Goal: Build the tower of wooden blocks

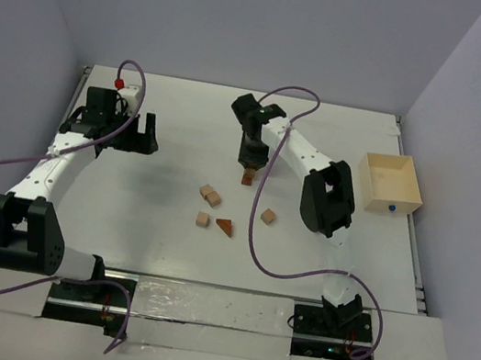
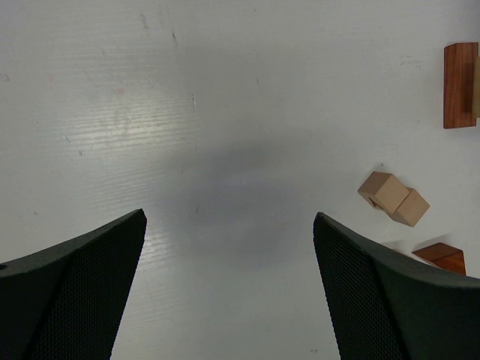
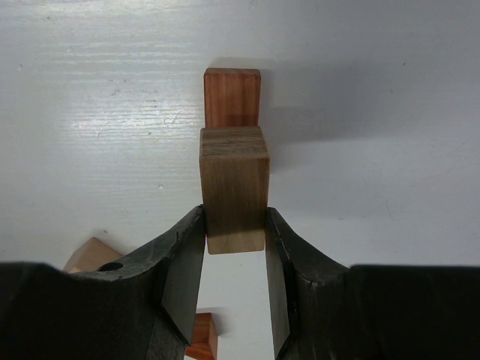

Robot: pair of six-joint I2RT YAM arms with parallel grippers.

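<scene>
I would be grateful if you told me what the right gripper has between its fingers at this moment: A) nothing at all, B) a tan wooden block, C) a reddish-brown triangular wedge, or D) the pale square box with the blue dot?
B: in the right wrist view the right gripper is closed on a tan block, touching it on both sides.

No readable text, numbers or brand names in any view.
The only mark is a plain blue dot, without lettering, on the near wall of the pale wooden box at the tabletop's right side.
</scene>
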